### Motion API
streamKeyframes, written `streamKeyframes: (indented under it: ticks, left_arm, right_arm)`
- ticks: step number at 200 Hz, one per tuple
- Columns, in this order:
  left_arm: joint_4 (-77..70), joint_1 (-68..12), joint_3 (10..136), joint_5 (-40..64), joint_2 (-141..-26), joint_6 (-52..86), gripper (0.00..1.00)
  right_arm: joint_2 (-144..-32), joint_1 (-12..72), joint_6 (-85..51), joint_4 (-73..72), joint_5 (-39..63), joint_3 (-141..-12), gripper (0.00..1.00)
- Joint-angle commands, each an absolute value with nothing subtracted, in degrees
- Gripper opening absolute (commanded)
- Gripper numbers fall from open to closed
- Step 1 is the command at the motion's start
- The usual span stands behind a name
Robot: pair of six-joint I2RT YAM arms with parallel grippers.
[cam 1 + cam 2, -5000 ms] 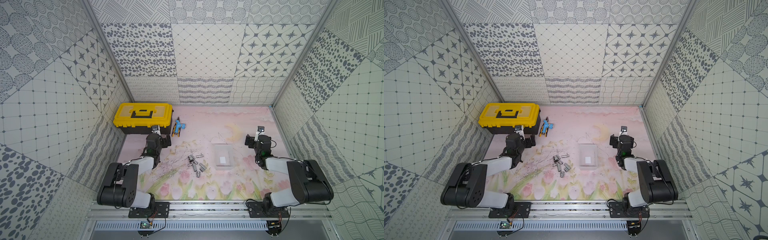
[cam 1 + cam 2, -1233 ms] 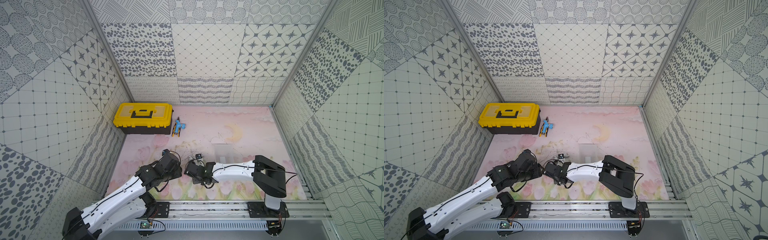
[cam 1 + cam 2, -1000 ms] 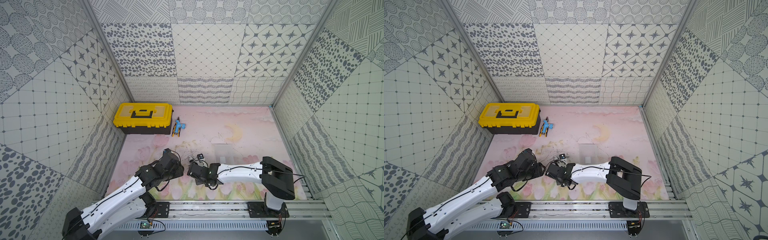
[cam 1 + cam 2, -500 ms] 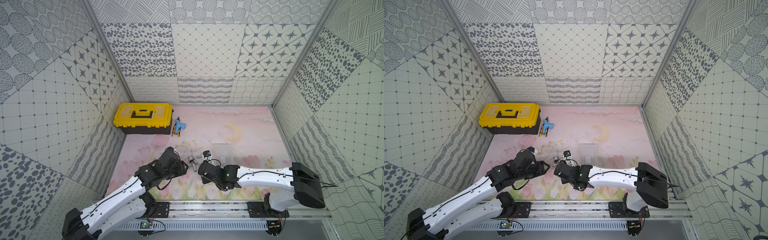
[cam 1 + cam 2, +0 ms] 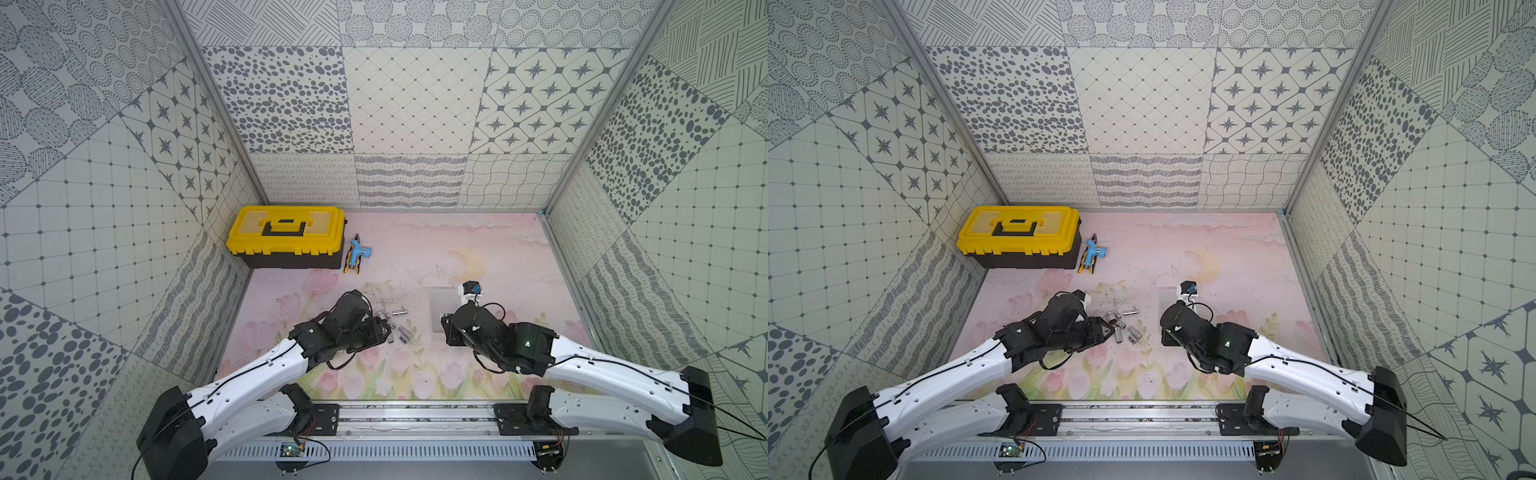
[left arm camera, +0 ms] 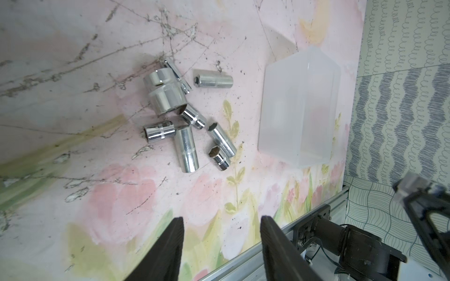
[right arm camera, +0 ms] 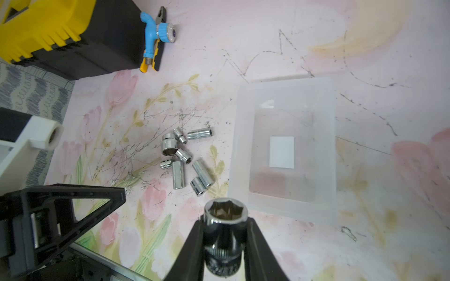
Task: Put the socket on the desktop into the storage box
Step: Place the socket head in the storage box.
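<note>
The right gripper was clenched on one socket, hex end showing. Over the last second its arm had carried it from the loose sockets to the near edge of the storage box, mid-desktop. The box held only its label, so the drop looked imminent. The left gripper hung released beside the loose sockets.

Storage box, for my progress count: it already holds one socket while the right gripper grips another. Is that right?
Not quite. The right wrist view shows the storage box holding no socket, only the white label on its bottom. The right gripper does grip a socket.
</note>
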State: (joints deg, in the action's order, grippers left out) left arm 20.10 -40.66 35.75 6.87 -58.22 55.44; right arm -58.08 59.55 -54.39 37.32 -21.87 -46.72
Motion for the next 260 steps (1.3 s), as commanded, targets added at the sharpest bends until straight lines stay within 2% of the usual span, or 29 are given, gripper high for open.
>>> streamKeyframes:
  ticks: [1,34,67,139,188,221,260]
  left_arm:
    - [12.89,-41.52,37.27,9.45,-61.15,56.69,0.55]
    - [13.17,-41.83,36.44,8.66,-59.68,57.20,0.55]
    - [17.77,-41.82,34.28,5.99,-53.55,57.83,0.56]
    - [30.84,-41.56,34.72,2.89,-46.87,56.13,0.57]
    - [38.23,-42.45,42.02,0.01,-58.17,52.97,0.54]
    - [43.08,-49.99,49.59,-10.64,-65.52,53.97,0.60]
    - [45.61,-50.52,53.98,-12.32,-69.40,53.83,0.49]
  right_arm:
    - [-57.24,55.41,-55.18,41.80,-16.09,-45.55,0.16]
    - [-55.55,52.19,-51.82,42.36,-14.49,-45.38,0.19]
    - [-55.94,50.07,-48.57,42.44,-12.72,-46.36,0.20]
    - [-65.48,49.44,-44.21,42.43,-14.00,-52.38,0.20]
    - [-68.21,48.55,-44.59,42.40,-11.06,-55.51,0.23]
    - [-67.17,46.74,-47.05,42.45,-8.57,-54.27,0.24]
    - [-67.50,43.82,-46.35,42.54,-5.54,-54.85,0.25]
